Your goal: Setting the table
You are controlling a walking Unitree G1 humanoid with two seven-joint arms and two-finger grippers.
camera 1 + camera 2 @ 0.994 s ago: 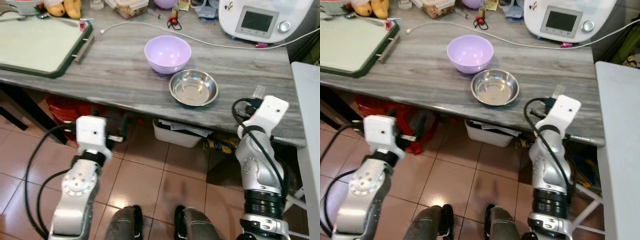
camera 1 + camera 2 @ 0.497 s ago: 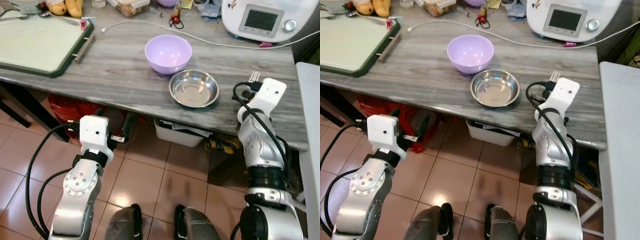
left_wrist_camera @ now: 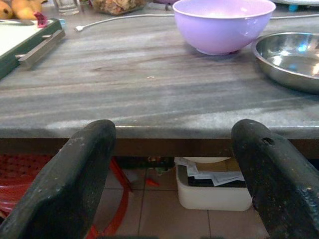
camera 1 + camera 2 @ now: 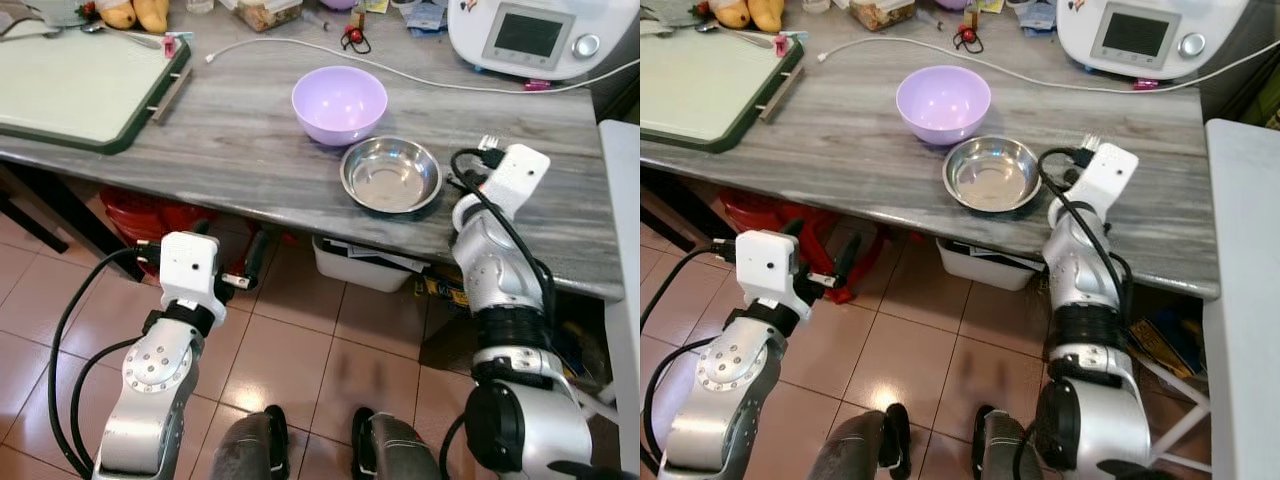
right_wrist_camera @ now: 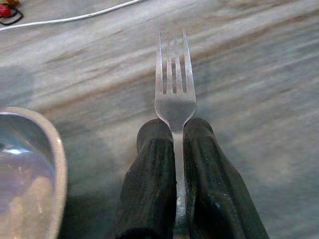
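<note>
Two silver arms with white wrist housings, looping black cables, and black-fingered end effectors.

On the grey wood-grain counter (image 4: pixel 230 140) there are two bowls: one round lilac plastic bowl (image 4: pixel 339 104) and one shallow stainless-steel bowl (image 4: pixel 390 175). One silver metal fork (image 5: pixel 174 84) is present. One large pale cutting board with a dark green rim (image 4: pixel 75 85), one white cable (image 4: pixel 330 55) and one white kitchen appliance with a screen (image 4: pixel 530 35) complete the count. Yellow mangoes lie at the far edge.
</note>
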